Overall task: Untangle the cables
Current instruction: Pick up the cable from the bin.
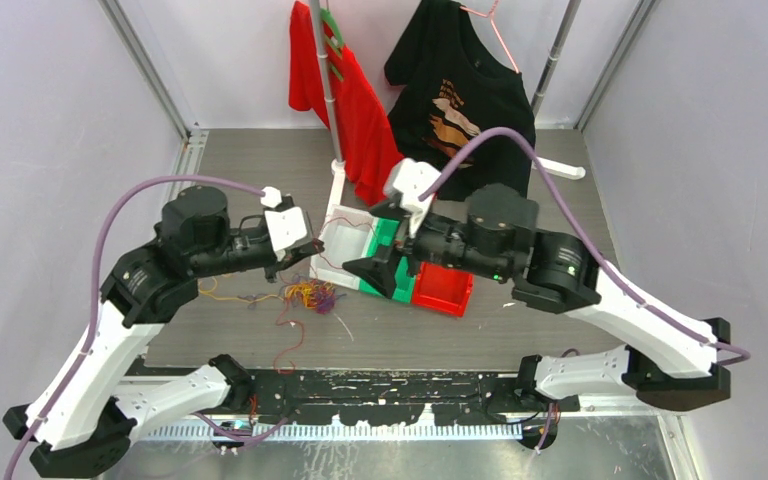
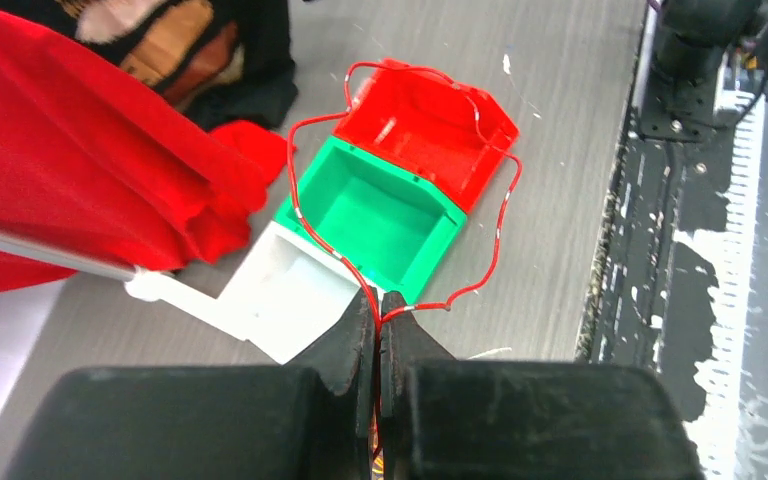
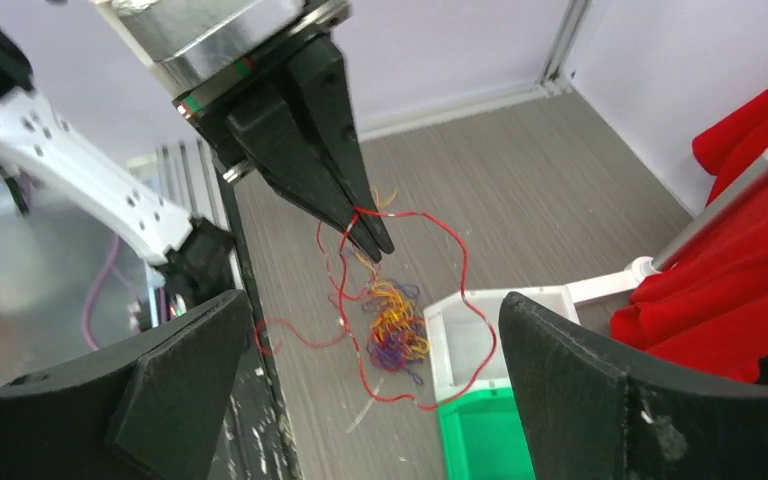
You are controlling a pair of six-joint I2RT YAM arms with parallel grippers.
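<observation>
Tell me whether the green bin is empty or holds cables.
Empty. The green bin shows a bare floor in the left wrist view, nothing inside.

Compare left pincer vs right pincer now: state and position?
Left pincer is shut on a red cable; right pincer is wide open, holding nothing. Left pincer hangs near the cable tangle; right pincer is over the white bin. Both have black fingers.
</observation>
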